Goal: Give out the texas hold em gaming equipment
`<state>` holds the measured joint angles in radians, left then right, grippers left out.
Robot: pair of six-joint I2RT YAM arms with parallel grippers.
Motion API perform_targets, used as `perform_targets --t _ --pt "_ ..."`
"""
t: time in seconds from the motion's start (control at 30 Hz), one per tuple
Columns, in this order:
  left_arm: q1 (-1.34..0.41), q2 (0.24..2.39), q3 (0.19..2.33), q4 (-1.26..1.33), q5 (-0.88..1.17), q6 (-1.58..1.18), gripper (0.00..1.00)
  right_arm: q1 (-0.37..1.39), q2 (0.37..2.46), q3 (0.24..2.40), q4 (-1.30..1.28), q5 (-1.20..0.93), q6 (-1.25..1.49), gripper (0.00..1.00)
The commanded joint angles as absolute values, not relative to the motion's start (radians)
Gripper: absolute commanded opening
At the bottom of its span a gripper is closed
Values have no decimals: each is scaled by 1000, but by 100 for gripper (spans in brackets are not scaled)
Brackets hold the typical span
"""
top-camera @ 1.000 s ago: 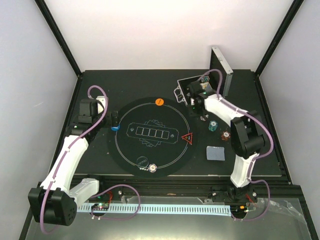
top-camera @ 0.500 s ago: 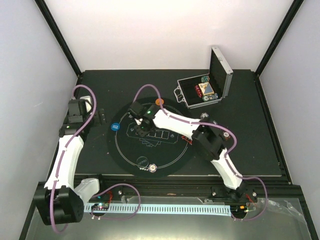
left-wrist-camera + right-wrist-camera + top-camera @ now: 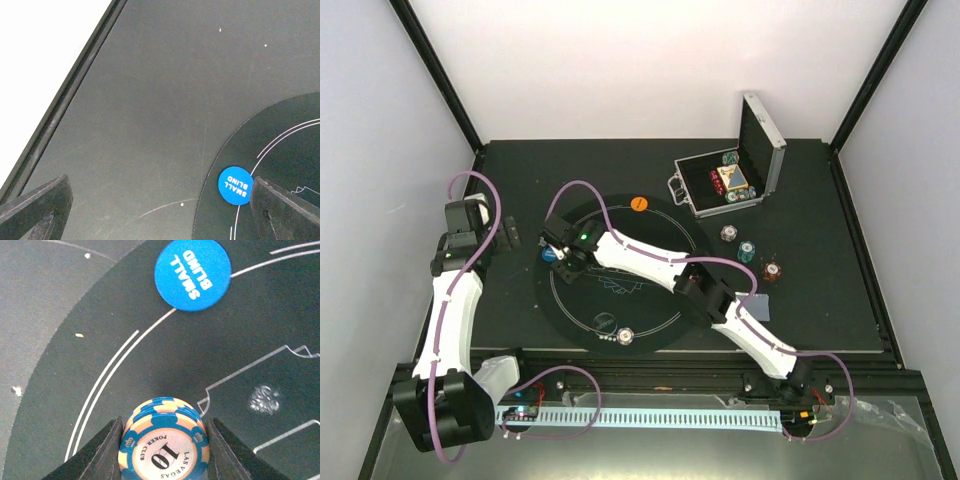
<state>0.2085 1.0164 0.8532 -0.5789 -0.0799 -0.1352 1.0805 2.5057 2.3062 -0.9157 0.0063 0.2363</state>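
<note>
Black mat [image 3: 582,300] on dark table [image 3: 840,300], pale walls [image 3: 620,70], blue disc [image 3: 235,185] on mat

place: robot lab test cell | signs: white panel walls [image 3: 620,70], black frame posts [image 3: 437,75], black tabletop [image 3: 150,100] under the left fingers [image 3: 35,207], slotted cable duct [image 3: 650,417] between the arm bases

One big round black mat [image 3: 580,300]; one open silver aluminium case [image 3: 767,150]; one round orange disc [image 3: 638,203]; one round blue disc lettered SMALL BLIND [image 3: 192,274]; one grey-blue deck of cards [image 3: 758,301]; outside the case, five stacks of round poker chips: whitish stack [image 3: 728,233], teal stack [image 3: 747,250], red-brown stack [image 3: 772,270], white stack on the mat [image 3: 623,337], blue-and-orange stack marked 10 [image 3: 164,445]
</note>
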Motion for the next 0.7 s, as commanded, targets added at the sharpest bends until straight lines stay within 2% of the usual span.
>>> perform_targets --t 0.0,0.17,0.67 --pt "213 1018 887 -594 -70 -149 99 1087 2558 2391 -886 -34 221 40" --pt "215 1019 887 -593 -68 -149 99 1088 2603 2470 -866 -53 216 41" --pt "226 1027 889 -595 -77 -146 99 1087 2667 2516 -804 -93 225 43"
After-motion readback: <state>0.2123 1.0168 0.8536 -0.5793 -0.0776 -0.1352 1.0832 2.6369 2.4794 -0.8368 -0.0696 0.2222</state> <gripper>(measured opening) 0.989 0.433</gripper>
